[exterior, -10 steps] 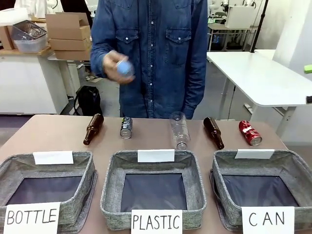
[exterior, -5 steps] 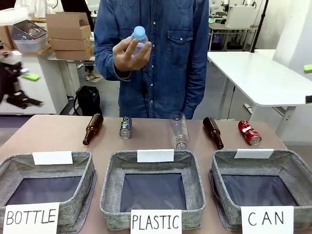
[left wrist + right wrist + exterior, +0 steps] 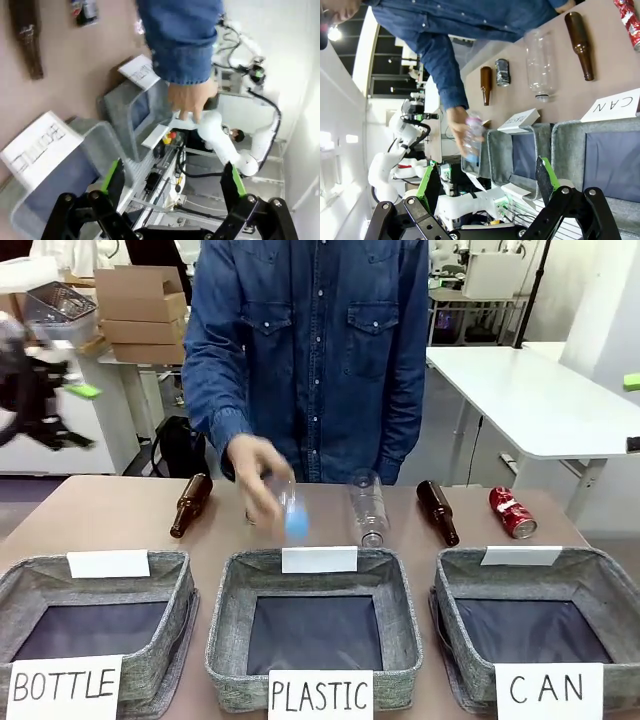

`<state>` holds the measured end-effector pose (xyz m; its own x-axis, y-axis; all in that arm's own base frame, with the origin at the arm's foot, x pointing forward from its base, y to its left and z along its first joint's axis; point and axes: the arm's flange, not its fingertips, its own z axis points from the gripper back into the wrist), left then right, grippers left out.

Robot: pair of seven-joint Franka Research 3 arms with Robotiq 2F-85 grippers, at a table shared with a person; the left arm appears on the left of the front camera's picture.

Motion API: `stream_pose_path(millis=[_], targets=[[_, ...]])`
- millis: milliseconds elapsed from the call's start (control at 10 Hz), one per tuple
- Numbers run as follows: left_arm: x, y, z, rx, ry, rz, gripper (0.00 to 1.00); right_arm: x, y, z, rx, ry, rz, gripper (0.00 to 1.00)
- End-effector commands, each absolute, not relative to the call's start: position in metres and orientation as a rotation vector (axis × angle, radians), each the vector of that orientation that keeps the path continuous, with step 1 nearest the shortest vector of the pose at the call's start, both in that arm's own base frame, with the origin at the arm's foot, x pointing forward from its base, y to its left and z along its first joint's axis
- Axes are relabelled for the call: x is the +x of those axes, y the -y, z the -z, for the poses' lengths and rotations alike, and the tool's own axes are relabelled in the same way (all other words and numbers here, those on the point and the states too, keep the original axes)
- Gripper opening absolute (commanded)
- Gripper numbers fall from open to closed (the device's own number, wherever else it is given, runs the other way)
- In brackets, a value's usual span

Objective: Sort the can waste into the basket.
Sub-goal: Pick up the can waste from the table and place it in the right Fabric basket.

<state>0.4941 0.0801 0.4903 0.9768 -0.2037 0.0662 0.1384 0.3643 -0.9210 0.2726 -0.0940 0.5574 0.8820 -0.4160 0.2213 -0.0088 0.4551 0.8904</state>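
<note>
Front camera sits high at the table's near edge, facing the person across it. Both wrist cameras hang lower, rolled sideways, looking down; all three catch the middle basket and the person's hand.

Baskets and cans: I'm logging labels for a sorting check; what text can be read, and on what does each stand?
"BOTTLE": left sign on the left basket.
"PLASTIC": middle sign on the middle basket.
"CAN": right sign on the right basket.
"CAN" again: far card on that basket, right wrist view.
Print on the red can: too blurred to read.
Print on the dark can, right wrist view: too small to read.
</note>
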Motion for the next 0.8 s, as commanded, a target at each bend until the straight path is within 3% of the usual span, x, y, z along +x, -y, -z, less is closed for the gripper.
stream_pose_path(millis=[0, 300, 700], targets=[[0.431, -0.131, -0.498, -1.128, 0.02, 0.101, 1.0, 0.276, 0.094, -0.559, 1.099, 0.469, 0.238, 1.0], [0.404, -0.137, -0.492, -1.153, 0.081, 0.103, 1.0, 0.276, 0.094, -0.559, 1.099, 0.469, 0.238, 1.0], [0.457, -0.082, -0.487, -1.145, -0.076, 0.298, 1.0, 0.276, 0.094, -0.559, 1.099, 0.469, 0.238, 1.0]])
